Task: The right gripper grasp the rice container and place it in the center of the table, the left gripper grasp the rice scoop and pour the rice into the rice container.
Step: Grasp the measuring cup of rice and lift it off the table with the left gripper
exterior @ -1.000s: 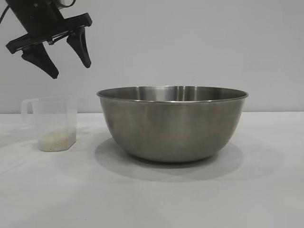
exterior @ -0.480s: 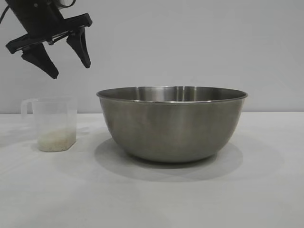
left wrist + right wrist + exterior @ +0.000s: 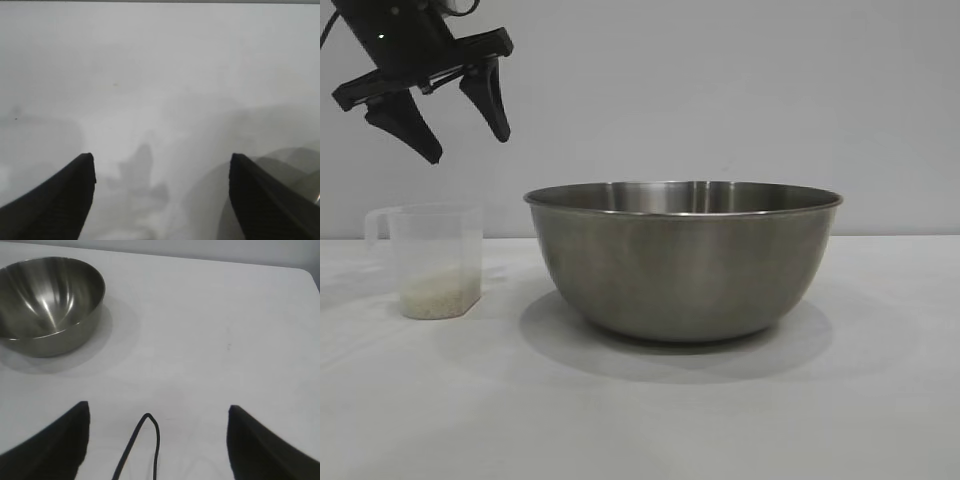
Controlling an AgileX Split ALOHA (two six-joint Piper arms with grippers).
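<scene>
1. Left gripper hangs high at the exterior view's upper left, above and slightly behind the rice scoop, its two black fingers spread wide with nothing between them; clear air separates the fingertips from the scoop's rim
2. Right gripper is out of the exterior view; its own wrist view shows both dark fingers standing well apart over bare table, holding nothing, with a thin black cable looping between them
3. Rice container sits upright near the middle of the table, its thin rolled rim level and its round base resting on the white surface; from the right wrist view it lies well away from the right gripper, and its inside looks empty
4. Rice scoop stands upright on the table to the left of the container, apart from it with a strip of open tabletop between them; its loop handle points away from the bowl
5. Rice forms a shallow pale layer in the bottom of the scoop
6. Open table stretches in front of both vessels and to the right of the container; the far table edge and a rounded corner show in the right wrist view
7. Left wrist view gives the two spread fingers over a blurred pale surface, with part of the container at the lower right and the far table edge along the top
</scene>
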